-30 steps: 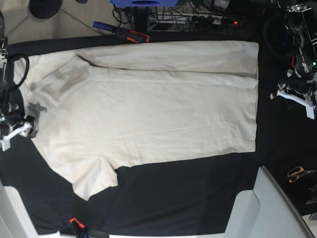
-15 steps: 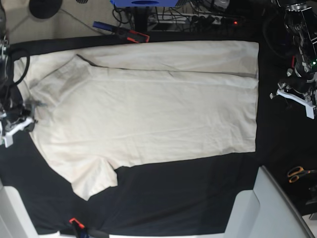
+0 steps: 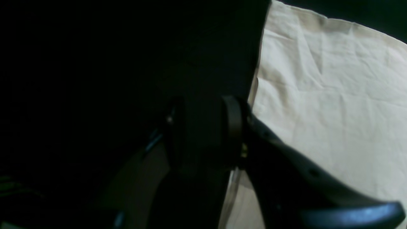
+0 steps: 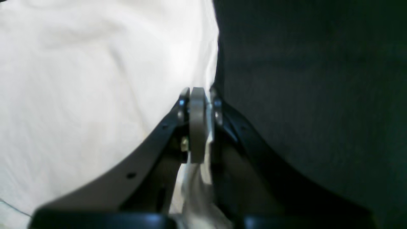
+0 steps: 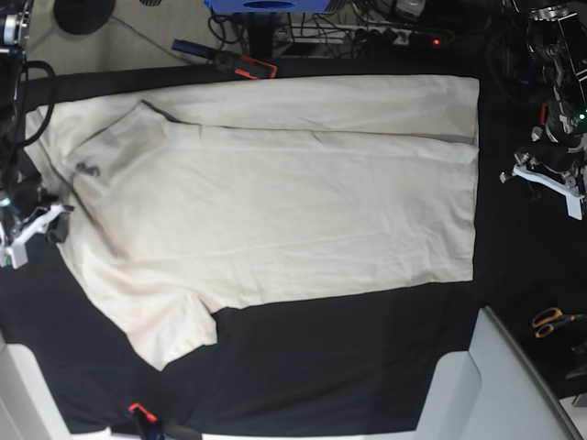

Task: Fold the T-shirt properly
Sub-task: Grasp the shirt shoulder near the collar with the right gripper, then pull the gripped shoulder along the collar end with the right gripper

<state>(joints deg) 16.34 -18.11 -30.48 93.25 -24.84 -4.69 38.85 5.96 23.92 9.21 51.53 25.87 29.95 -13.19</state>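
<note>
Right gripper [image 4: 198, 95] clamped on the T-shirt's [image 5: 275, 202] collar-end edge, now lifted slightly inward. Left gripper [image 3: 203, 127] parted beside the hem; folding barely begun.

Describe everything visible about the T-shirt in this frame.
The T-shirt is plain cream, soft, lightly wrinkled cotton-like cloth, spread flat on the black table cover. Its far long side is folded inward over the body; one short sleeve sticks out at the near side. The right tool is shut on its edge at the collar end. The left tool sits just off the hem, jaws apart.
</note>
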